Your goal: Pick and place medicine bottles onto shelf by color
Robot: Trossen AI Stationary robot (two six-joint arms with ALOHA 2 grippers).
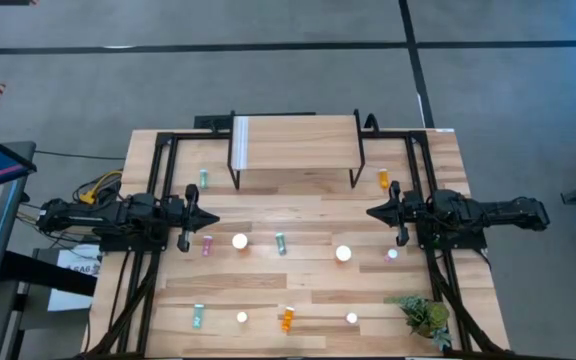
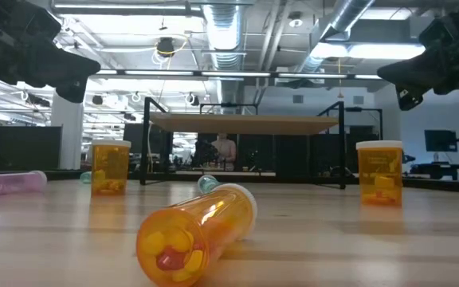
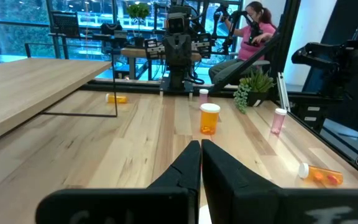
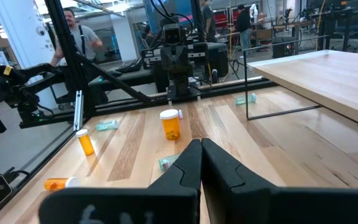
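Bottles [image 1: 281, 243] scattered on wood table [image 1: 298, 205], shelf [image 1: 298, 143] bare

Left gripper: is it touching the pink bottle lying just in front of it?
Apart. The high view shows the left gripper, jaws shut, stopping short of the pink bottle, with bare table between them.

Table [image 1: 298, 215] pale wood, matt; shelf [image 1: 298, 140] same wood, black metal legs; bottles [image 2: 198, 231] probably glossy translucent plastic.
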